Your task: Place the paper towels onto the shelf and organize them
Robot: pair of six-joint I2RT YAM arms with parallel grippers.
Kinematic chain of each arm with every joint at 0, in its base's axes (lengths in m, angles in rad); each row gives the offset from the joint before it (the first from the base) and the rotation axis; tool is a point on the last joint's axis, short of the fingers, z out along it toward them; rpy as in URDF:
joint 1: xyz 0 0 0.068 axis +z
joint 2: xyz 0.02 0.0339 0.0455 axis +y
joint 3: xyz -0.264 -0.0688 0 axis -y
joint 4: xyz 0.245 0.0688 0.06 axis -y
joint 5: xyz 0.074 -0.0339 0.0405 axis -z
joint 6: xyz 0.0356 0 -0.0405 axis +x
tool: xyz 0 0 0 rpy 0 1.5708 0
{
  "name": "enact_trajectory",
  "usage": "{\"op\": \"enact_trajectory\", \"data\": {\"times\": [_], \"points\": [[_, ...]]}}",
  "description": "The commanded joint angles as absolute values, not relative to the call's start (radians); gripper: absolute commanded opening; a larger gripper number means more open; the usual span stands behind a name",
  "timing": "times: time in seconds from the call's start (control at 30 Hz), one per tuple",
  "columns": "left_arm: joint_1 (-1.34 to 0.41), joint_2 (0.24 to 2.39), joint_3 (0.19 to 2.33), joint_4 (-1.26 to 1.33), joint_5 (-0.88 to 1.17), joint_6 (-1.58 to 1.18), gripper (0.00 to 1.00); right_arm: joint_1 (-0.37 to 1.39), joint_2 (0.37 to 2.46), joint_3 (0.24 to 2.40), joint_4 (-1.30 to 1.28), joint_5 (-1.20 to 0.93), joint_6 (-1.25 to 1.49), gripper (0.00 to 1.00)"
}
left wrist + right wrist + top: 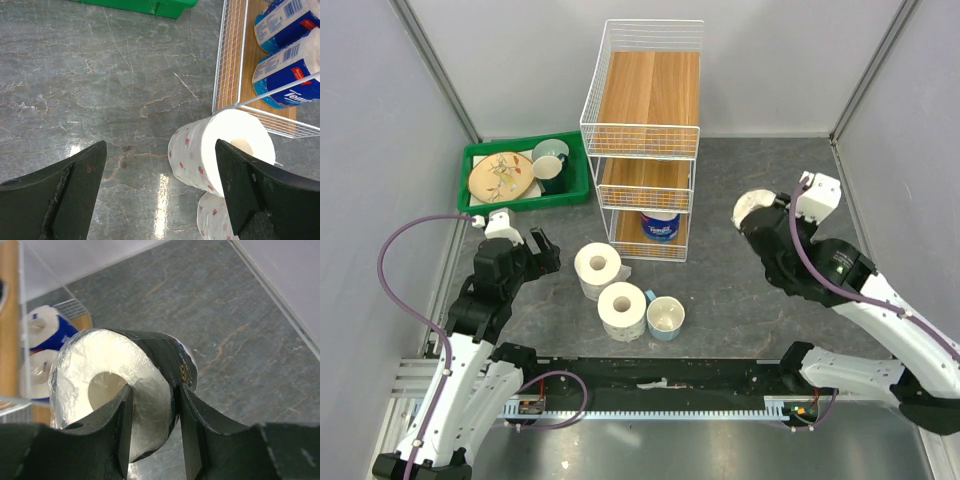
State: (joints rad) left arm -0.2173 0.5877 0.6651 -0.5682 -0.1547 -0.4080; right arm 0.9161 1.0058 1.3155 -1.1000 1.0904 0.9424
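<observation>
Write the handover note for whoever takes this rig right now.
Left gripper: open, holding nothing, over the table beside the two patterned rolls.
Right gripper: shut on the dark-wrapped roll, held above the table to the right of the shelf.
Done: two blue rolls lie on the bottom tier.
Left: shelve the held roll, then the two patterned rolls standing in front of the shelf.
</observation>
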Motion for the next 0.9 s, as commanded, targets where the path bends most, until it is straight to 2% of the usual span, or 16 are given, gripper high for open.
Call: {"op": "enact_trajectory", "data": {"times": [0.0,0.17,0.27,0.3,0.33,0.5,0.87], "points": [[-0.212,0.583,0.684,-0.531,-0.156,-0.405,0.96,0.651,0.985,1.285,-0.821,0.864,0.665,0.4],[-0.212,0.586,0.686,-0.529,-0.153,-0.403,0.96,0.26,1.075,1.301,-0.665,0.479,0.578,0.4],[-0.212,0.584,0.686,-0.531,-0.155,-0.403,0.96,0.148,1.144,1.336,-0.594,0.245,0.569,0.4],[-0.212,0.583,0.684,-0.529,-0.155,-0.403,0.96,0.134,1.155,1.341,-0.568,0.153,0.572,0.4],[-0.212,0.583,0.686,-0.529,-0.153,-0.403,0.96,0.109,1.176,1.344,-0.54,0.096,0.577,0.44],[-0.212,0.58,0.686,-0.531,-0.152,-0.403,0.96,0.06,1.271,1.437,-0.44,-0.173,0.589,0.44],[-0.212,0.575,0.684,-0.532,-0.149,-0.405,0.96,0.044,1.387,1.647,-0.449,-0.46,0.583,0.43]]}}
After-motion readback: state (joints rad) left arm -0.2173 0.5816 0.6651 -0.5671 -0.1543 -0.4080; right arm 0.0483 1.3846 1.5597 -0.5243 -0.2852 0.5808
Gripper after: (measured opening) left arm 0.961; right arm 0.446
